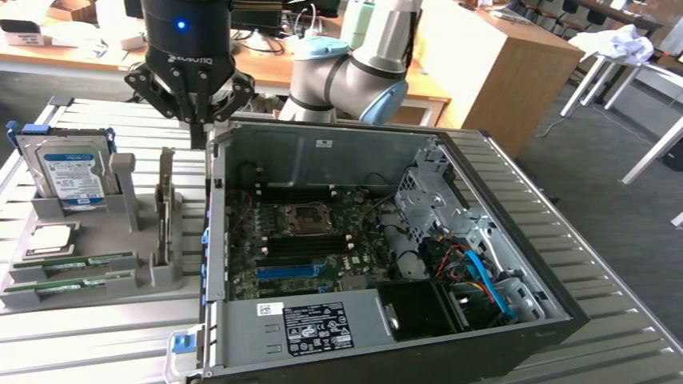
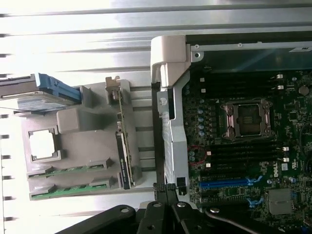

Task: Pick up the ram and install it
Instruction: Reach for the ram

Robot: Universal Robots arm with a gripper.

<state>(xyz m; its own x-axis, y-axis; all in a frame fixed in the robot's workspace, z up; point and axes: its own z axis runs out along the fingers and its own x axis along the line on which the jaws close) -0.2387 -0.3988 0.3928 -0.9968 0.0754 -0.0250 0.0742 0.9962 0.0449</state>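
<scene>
Two ram sticks (image 1: 75, 265) (image 2: 68, 170) stand on edge and parallel in a grey tray (image 1: 64, 302) just outside the case (image 1: 320, 152), level with the case's labelled end (neither is touched). Sharing that tray, a card (image 1: 165, 204) stands on edge nearest the case, while a square chip (image 1: 51, 240) and a hard drive (image 1: 73, 178) sit farther from it. The gripper (image 1: 200, 138) hangs above the case's side wall toward the end opposite the sticks, well apart from them, fingers pinched fully together with nothing between them. Inside the case the board (image 1: 309, 248) lies exposed, long dark slots (image 2: 239, 152) beside its socket (image 2: 248, 117)
</scene>
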